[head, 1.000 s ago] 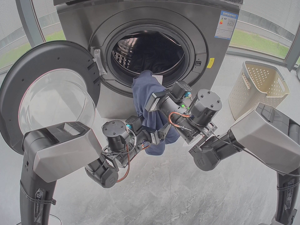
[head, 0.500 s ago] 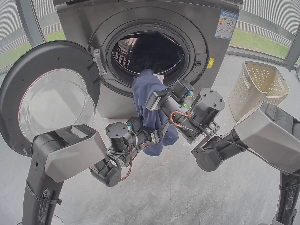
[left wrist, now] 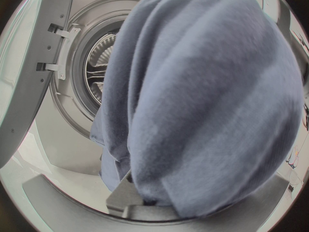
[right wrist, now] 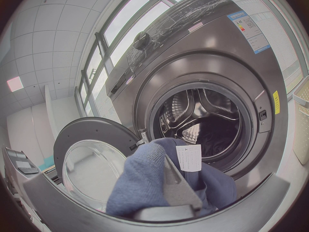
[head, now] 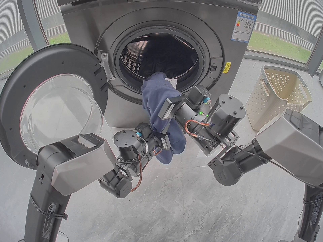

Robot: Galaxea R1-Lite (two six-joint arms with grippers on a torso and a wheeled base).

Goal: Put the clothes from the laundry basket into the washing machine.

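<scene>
A dark blue garment (head: 157,96) hangs in front of the washing machine's open drum (head: 134,63), its top at the lower rim of the opening. My right gripper (head: 160,101) is shut on its upper part; a grey finger (right wrist: 175,181) pokes out of the blue cloth (right wrist: 138,181) beside a white label (right wrist: 189,158). My left gripper (head: 167,142) sits lower, shut on the hanging part. That cloth (left wrist: 199,97) drapes over one visible finger (left wrist: 125,197). Dark clothes (head: 170,59) lie inside the drum. The cream laundry basket (head: 279,91) stands on the floor to the right.
The round door (head: 50,98) stands swung open to the left of the machine, beside my left arm. The grey marble floor (head: 188,199) spreads in front of the machine. Windows run behind the machine.
Both arms have shifted a little to the right. The garment's top is still at the opening's rim, and my left gripper still holds the hanging part.
</scene>
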